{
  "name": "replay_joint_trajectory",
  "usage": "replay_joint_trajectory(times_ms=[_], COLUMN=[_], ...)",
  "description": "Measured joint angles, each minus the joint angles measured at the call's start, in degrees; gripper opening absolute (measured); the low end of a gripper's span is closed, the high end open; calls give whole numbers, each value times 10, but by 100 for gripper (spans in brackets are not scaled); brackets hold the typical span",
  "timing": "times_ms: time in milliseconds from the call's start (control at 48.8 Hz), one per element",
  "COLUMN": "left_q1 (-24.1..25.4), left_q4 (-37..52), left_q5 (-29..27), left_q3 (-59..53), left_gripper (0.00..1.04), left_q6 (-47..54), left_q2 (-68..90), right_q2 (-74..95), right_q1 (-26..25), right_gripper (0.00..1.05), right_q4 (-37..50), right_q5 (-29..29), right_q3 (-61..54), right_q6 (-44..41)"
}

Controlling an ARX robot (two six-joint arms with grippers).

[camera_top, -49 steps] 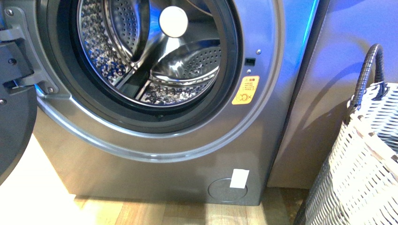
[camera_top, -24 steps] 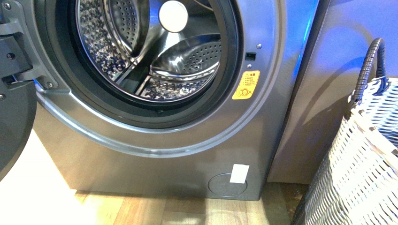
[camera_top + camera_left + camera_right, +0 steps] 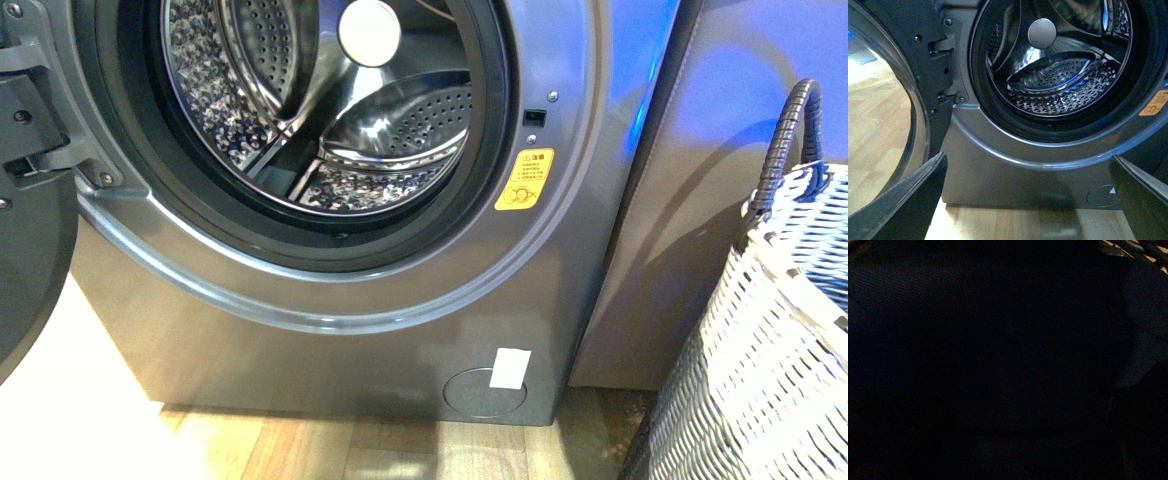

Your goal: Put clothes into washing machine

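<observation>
Facing the open washing machine (image 3: 400, 300), the left gripper (image 3: 1028, 156) has its jaws spread wide; the right wrist view is dark, so I cannot tell the right gripper's jaws.

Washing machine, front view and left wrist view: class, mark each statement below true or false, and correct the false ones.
1. The door of the washing machine is open. True.
2. Clothes lie in the drum. False: the part of the drum that shows is bare steel, and no clothes are seen.
3. In the front view the yellow sticker sits to the right of the porthole. True.
4. The white woven basket stands to the left of the machine. False: it stands to its right.
5. The left hand is shut. False: its fingers stand wide apart, with nothing between them.
</observation>
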Motion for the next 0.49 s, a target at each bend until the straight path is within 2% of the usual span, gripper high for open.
replay_joint_trajectory(times_ms=[328,492], left_q1=[0,0], left_q4=[0,0], left_q5=[0,0], left_q3=[0,0], left_gripper=[98,98], left_q6=[0,0], left_q2=[0,0], right_q2=[24,29], right_q1=[6,2], right_gripper=[96,73], right_q4=[5,2], right_q5=[1,-9], right_q3=[18,24], right_q6=[0,2])
